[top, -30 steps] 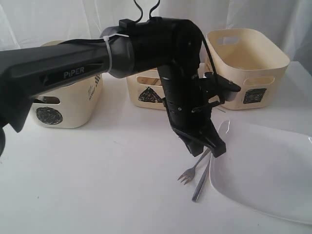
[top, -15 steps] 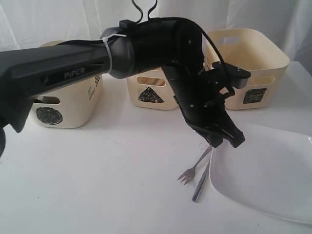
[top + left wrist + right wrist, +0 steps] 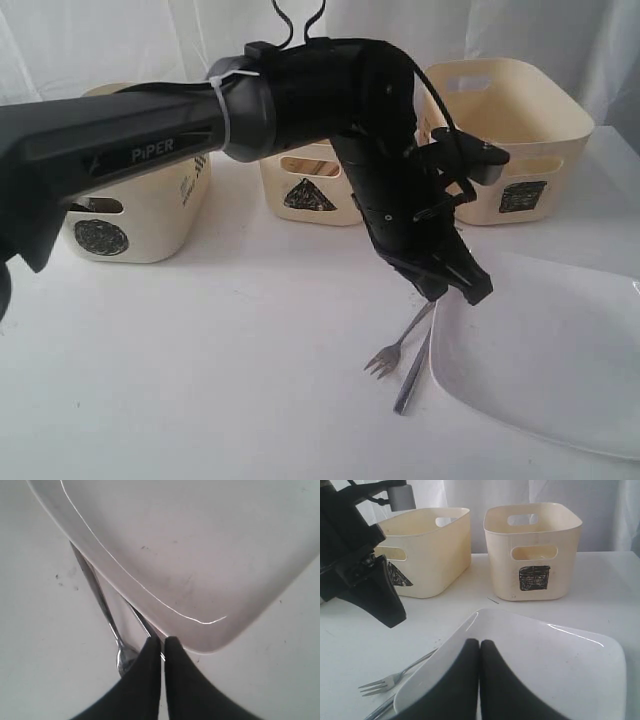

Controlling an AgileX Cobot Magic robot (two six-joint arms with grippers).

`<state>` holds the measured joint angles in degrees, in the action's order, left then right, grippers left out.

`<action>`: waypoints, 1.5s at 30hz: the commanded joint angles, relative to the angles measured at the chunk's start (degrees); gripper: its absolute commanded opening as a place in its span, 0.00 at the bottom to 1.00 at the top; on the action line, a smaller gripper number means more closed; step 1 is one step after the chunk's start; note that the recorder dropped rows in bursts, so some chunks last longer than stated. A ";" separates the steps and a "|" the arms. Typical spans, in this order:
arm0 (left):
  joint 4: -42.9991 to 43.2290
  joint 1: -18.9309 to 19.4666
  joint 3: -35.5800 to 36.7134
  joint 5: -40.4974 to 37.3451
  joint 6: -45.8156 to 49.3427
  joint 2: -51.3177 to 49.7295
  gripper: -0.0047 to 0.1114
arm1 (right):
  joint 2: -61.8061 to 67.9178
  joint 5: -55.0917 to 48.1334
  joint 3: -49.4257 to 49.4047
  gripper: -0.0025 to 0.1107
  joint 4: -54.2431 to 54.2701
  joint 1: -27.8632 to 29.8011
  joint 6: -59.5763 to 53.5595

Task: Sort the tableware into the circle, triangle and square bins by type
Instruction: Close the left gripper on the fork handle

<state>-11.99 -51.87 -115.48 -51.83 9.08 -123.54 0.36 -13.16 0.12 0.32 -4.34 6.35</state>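
A large white plate lies at the front right of the table. Beside its left edge lie a metal fork and a second slim metal utensil. My left gripper reaches across and hangs shut and empty well above the plate's near-left corner. In the left wrist view its tips sit over that rim and both utensils. My right gripper is shut with nothing in it, well above the table; the exterior view does not show it.
Three cream bins stand along the back: the circle bin on the left, the triangle bin in the middle, the square bin on the right. The left arm's black body blocks much of the triangle bin.
The left gripper swung right from above the fork's handle to the plate's corner, then eased back slightly. Its jaws stayed shut. The fork, utensil and plate have not moved.
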 commanded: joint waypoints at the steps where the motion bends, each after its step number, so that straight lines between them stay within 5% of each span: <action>1: 0.98 -0.31 0.19 -1.24 -0.33 0.33 0.13 | -0.36 0.51 -0.12 0.02 0.07 0.37 -0.16; 8: 14.13 -1.04 0.19 -1.25 -8.03 4.32 0.13 | -0.36 0.51 -0.12 0.02 0.07 0.37 -0.16; 21: 11.99 -0.87 15.36 10.62 -15.13 8.84 0.14 | -0.36 0.51 -0.12 0.02 0.07 0.37 -0.16; 30: 11.59 -0.87 17.72 20.18 -15.36 8.84 0.50 | -0.36 0.51 -0.12 0.02 0.07 0.37 -0.16; 45: 10.81 -0.77 18.90 23.80 -17.01 4.70 0.53 | -0.36 0.51 -0.12 0.02 0.07 0.37 -0.16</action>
<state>-0.42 -52.65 -96.99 -27.69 -7.18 -118.36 0.36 -13.16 0.12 0.32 -4.34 6.35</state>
